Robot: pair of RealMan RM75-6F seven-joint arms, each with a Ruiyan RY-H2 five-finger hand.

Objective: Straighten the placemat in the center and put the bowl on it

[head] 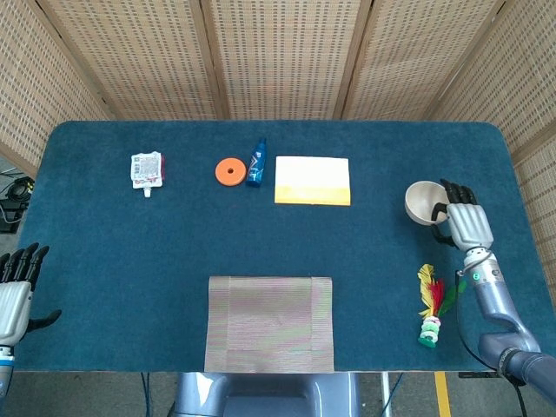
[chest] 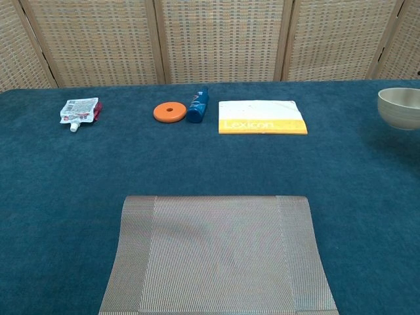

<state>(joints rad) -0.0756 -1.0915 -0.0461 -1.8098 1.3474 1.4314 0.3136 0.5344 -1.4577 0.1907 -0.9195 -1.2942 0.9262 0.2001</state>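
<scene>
Booklet (head: 313, 181), bottle (head: 256, 163), disc (head: 229, 171) — behind placemat (head: 270, 323).

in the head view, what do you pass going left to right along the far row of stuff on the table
Pouch → orange disc → blue bottle → yellow-and-white book → bowl → right hand holding it.

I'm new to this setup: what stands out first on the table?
The right hand holds a beige bowl at the table's far right, well away from the striped placemat lying at the near centre edge. A yellow-and-white book sits beyond the mat.
</scene>
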